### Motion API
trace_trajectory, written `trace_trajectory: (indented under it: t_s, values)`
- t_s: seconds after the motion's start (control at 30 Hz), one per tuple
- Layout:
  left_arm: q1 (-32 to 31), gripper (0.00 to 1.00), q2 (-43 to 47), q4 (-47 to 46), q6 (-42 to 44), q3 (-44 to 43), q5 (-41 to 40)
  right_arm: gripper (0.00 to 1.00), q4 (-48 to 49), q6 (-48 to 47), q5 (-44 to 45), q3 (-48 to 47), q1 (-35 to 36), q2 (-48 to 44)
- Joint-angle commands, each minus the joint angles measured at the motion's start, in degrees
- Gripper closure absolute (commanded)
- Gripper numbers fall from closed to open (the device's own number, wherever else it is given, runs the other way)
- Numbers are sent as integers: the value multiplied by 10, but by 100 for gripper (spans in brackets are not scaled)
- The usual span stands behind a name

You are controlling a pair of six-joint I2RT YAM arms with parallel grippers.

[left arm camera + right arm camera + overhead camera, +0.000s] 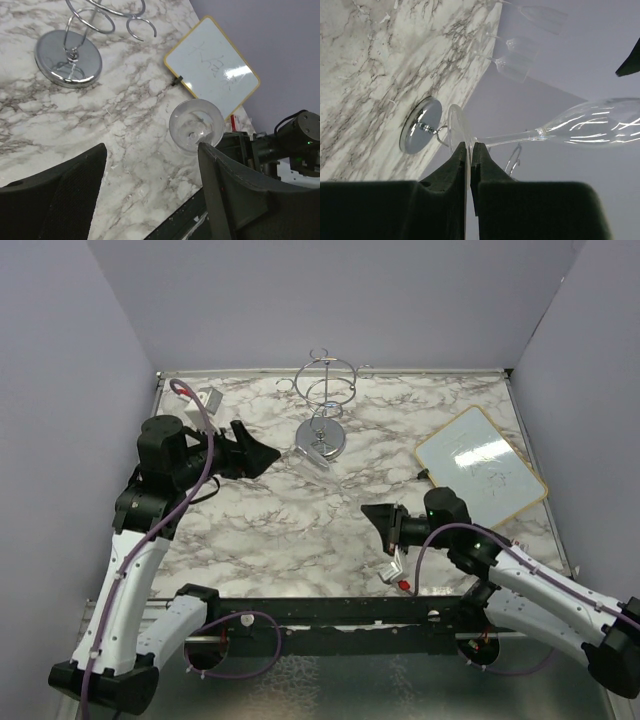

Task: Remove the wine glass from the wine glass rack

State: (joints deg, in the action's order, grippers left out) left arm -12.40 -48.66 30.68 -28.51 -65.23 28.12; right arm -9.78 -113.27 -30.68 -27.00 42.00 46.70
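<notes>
The clear wine glass (pixel 600 122) lies sideways in the air, clear of the rack. My right gripper (pixel 470 148) is shut on the edge of its round foot. In the top view the glass (pixel 318 462) reaches from my right gripper (pixel 372 516) toward the rack's base. The chrome wine glass rack (pixel 328 385) stands at the back centre on its mirrored base (pixel 322 437), its ring arms empty. My left gripper (pixel 262 453) is open and empty, left of the glass. The left wrist view looks into the bowl (pixel 196 125) between its wide-apart fingers (pixel 65 192).
A small whiteboard with a yellow frame (pixel 480 465) lies at the right of the marble table (pixel 260 520). The small white object (pixel 210 398) at the back left is the camera on my left gripper. Grey walls close in the left, back and right sides.
</notes>
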Motion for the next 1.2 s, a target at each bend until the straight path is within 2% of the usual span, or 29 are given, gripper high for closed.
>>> trace_trajectory:
  t_s: [0.0,0.3,0.77,0.83,1.07,1.17]
  values:
    - [-1,26,-15,11,8,1,97,99,62,-100,82,18,25,-4]
    - [-1,32,-25,10,11,39,169,99,82,-125,121,27,55,-5]
    - [-1,38,-35,9,0,48,172,99,30,-167,137,17,83,-22]
    - [0,37,-28,10,-2,42,160,99,26,-165,140,21,87,-29]
    - [-1,26,-20,16,-7,20,120,99,24,-161,142,27,90,-37]
    - [-1,26,-19,17,-4,10,114,99,31,-157,142,30,91,-37]
